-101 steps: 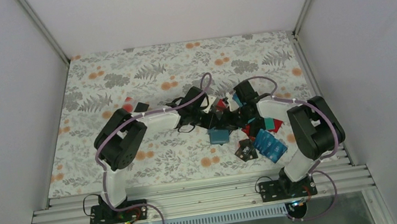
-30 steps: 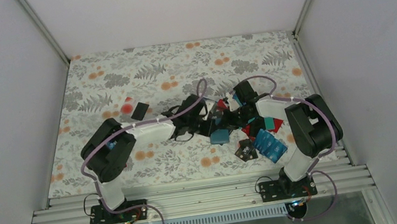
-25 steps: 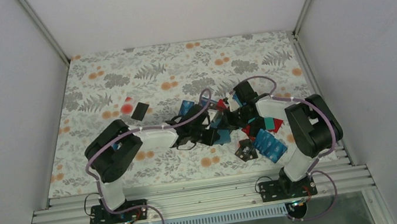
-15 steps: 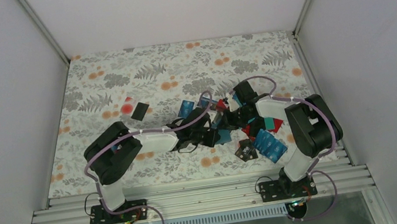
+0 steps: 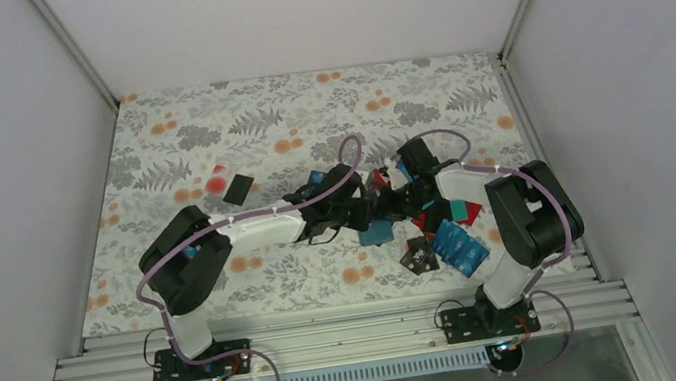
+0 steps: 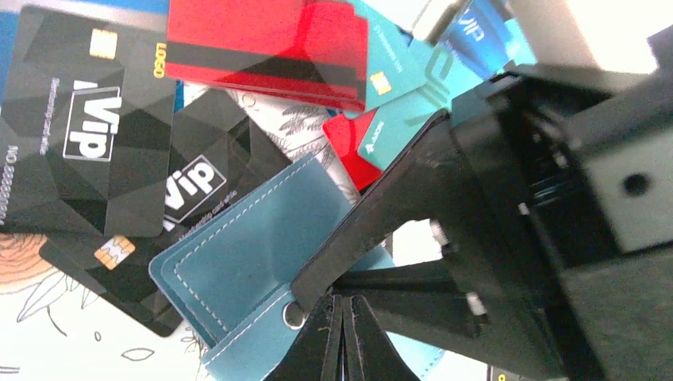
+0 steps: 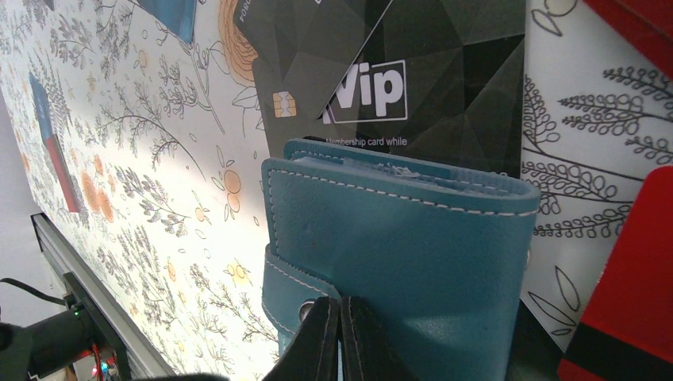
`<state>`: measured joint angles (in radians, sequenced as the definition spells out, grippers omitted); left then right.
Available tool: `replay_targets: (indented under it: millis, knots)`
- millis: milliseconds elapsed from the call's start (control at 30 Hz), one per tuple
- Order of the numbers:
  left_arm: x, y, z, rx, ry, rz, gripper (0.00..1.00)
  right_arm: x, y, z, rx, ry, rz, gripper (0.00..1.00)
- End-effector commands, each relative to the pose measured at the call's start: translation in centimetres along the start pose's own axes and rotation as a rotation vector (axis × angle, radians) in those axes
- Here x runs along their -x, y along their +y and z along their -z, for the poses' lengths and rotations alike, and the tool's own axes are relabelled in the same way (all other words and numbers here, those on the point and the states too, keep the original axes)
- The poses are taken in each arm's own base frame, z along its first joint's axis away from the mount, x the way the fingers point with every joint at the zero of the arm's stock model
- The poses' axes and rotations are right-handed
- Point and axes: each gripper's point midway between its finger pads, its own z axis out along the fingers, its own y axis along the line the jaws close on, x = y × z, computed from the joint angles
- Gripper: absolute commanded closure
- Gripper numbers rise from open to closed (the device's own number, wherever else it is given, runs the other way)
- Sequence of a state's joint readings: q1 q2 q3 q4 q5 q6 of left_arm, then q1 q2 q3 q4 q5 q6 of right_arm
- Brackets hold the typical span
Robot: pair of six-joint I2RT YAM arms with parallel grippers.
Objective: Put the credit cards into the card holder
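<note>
Two shut grippers, tips almost touching each other over the card holder mid-table. On the left gripper, fingers flush together, tips just beside the holder's metal snap. On the right gripper, same tight closure, tips on the snap tab at the 6 o'clock edge of the holder in its own camera. Cannot tell whether either pinches that thin tab or merely presses on it.

Folded closed and tilted up off the floral tablecloth, teal-blue with white stitching, partly covering a black VIP card; second black VIP card overlapping that one at 10 o'clock.

From the left wrist: red card with a black stripe at 12 o'clock of the holder, lapping over a teal card at 1 o'clock.

From above: stack of blue cards near, at 4 o'clock of the holder; two overlapping dark cards between the two; teal and red cards at 3 o'clock beside the right arm; single blue card at 11 o'clock beside the left wrist; one more black card well apart at 10 o'clock.
</note>
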<state>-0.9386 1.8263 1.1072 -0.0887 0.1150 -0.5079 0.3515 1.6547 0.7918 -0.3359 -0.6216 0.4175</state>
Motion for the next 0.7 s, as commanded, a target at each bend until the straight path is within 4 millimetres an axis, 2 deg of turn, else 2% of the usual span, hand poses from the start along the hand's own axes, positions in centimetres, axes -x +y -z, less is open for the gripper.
replay_targets:
  millis: [0,100,300,400,533,667]
  knots:
    - [-0.9,0.6,-0.8,0.021,0.03,-0.012,0.98,-1.7,-2.2,-0.7,-0.083,0.039,-0.022,0.96]
    - [-2.8,1.7,-2.0,0.041,0.073,0.003,0.98,-1.6,-2.1,-0.7,-0.082,0.038,-0.021,0.96]
    - [-9.8,3.1,-4.0,0.037,0.194,0.056,0.98,-1.7,-2.2,-0.7,-0.089,0.04,-0.022,0.96]
    - [-12.3,3.8,-4.6,0.048,0.242,0.074,0.98,-1.7,-2.2,-0.6,-0.091,0.041,-0.023,0.96]
    - [-13.1,4.8,-4.7,0.092,0.25,0.077,0.98,-1.7,-2.1,-0.6,-0.087,0.047,-0.025,0.96]
    - [-11.8,5.0,-3.7,0.133,0.214,0.064,0.98,-1.1,-0.5,0.7,-0.063,0.016,0.003,0.96]
